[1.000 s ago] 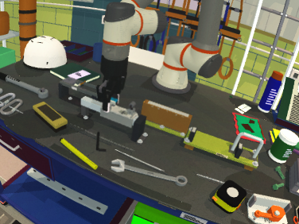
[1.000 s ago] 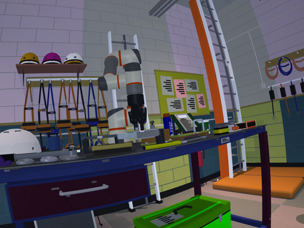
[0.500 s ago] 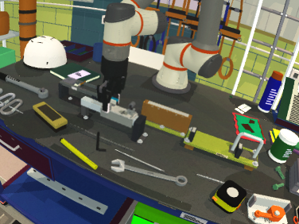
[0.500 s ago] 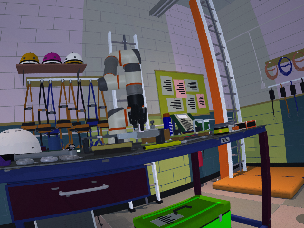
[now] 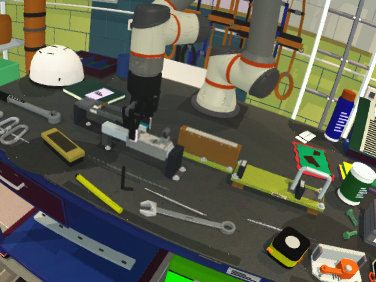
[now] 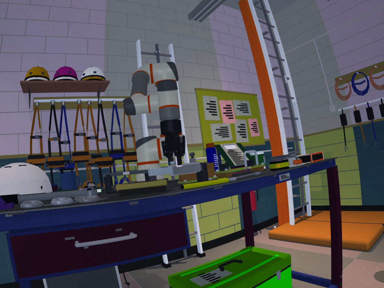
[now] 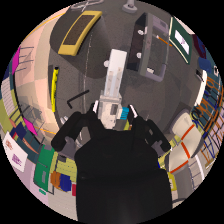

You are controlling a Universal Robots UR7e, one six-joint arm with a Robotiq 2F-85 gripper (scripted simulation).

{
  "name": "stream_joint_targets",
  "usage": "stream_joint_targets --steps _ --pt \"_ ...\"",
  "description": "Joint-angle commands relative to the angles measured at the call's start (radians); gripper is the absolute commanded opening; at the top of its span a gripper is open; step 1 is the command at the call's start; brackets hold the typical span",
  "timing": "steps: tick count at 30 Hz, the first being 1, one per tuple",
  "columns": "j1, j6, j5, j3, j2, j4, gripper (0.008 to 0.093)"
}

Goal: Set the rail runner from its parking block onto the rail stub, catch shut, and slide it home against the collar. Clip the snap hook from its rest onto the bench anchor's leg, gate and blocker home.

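Observation:
My gripper (image 5: 135, 129) (image 6: 175, 161) (image 7: 114, 110) points straight down over the pale grey rail stub (image 5: 117, 133) (image 7: 114, 75) near the bench's left middle. The grey rail runner (image 5: 152, 145) (image 7: 110, 114) with its blue catch tab (image 7: 124, 112) sits on the rail between my fingers, close to the dark collar (image 5: 174, 161). The dark parking block (image 5: 92, 114) (image 7: 145, 47) lies behind the rail. The orange snap hook (image 5: 341, 268) lies in its white rest at the bench's right front, and the grey anchor (image 5: 311, 181) stands on a green plate. My gripper is open and holds nothing.
A green toolbox (image 6: 231, 269) sits on the floor under the bench. On the bench top lie a yellow-edged brush (image 5: 62, 145), a yellow bar (image 5: 98, 193), a black hex key (image 5: 125, 179) and a steel spanner (image 5: 186, 216). A brown block (image 5: 209, 145) stands right of the collar.

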Motion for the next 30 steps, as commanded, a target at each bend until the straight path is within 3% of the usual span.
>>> stream_joint_targets --steps 1,30 --pt "0.000 0.000 -0.001 0.000 -0.001 0.000 0.0639" --pt "-0.003 -0.003 -0.001 0.008 -0.008 -0.001 0.0700"
